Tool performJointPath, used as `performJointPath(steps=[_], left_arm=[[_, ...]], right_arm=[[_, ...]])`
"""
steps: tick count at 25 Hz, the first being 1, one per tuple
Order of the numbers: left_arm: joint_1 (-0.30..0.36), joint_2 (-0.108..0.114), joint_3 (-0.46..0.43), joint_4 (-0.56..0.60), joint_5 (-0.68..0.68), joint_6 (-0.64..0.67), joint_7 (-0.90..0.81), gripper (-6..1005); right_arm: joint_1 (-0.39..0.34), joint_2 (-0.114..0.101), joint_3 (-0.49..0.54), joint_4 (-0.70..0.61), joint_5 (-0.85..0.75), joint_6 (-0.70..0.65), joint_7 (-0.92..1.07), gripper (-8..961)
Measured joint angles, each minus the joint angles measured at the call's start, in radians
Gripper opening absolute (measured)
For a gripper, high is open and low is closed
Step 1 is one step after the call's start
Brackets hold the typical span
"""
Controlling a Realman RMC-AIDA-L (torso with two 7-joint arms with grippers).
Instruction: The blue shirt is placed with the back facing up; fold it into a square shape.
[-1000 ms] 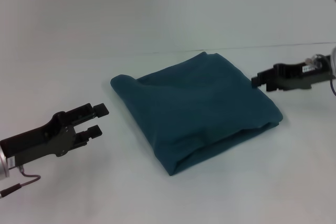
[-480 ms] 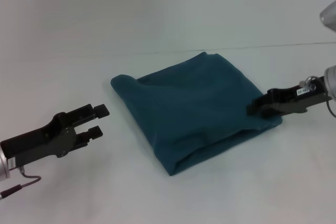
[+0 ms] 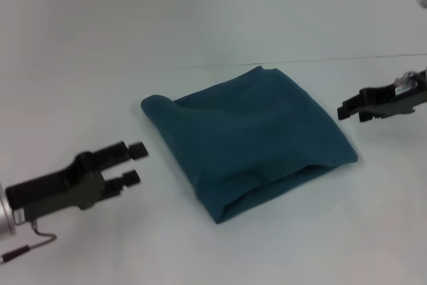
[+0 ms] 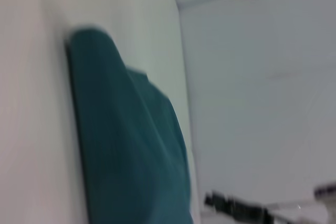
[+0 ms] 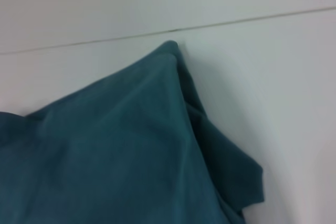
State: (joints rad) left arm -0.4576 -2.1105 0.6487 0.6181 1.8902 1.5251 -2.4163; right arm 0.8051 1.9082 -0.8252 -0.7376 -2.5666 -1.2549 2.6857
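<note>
The blue shirt lies folded into a rough square in the middle of the white table, with layered edges showing along its front right side. It also fills the lower part of the right wrist view as the blue shirt, and it shows as a long teal mass, the blue shirt, in the left wrist view. My left gripper hovers open to the left of the shirt, a short gap away from it. My right gripper hangs above the table just right of the shirt, clear of the fabric.
The white table spreads all around the shirt. A thin seam line runs across the back. A thin cable trails under the left arm. The other arm's gripper shows far off in the left wrist view.
My right gripper has moved away from the shirt's front right corner and drawn back to the right. The left gripper has edged slightly forward. The shirt has not moved.
</note>
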Motion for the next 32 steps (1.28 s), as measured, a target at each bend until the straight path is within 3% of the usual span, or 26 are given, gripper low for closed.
performJointPath(steps=[6, 11, 15, 23, 32], left_arm=[[0.009, -0.032, 0.071, 0.0, 0.001, 0.082, 0.015, 784], [-0.002, -0.056, 0.11, -0.069, 0.001, 0.036, -0.044, 783], [-0.038, -0.052, 0.106, -0.168, -0.006, -0.021, -0.07, 782], [-0.108, -0.058, 0.113, -0.258, -0.008, -0.137, -0.117, 781], [-0.123, -0.056, 0.176, -0.255, -0.004, -0.198, -0.059, 779]], right_arm=[[0.03, -0.036, 0.051, -0.003, 0.003, -0.066, 0.002, 520], [0.034, -0.041, 0.074, -0.004, 0.003, -0.083, -0.001, 520], [0.037, -0.043, 0.075, -0.004, 0.003, -0.094, -0.004, 520], [0.044, -0.041, 0.075, -0.005, 0.003, -0.1, -0.011, 520], [0.045, -0.033, 0.073, -0.005, 0.003, -0.095, -0.024, 520]])
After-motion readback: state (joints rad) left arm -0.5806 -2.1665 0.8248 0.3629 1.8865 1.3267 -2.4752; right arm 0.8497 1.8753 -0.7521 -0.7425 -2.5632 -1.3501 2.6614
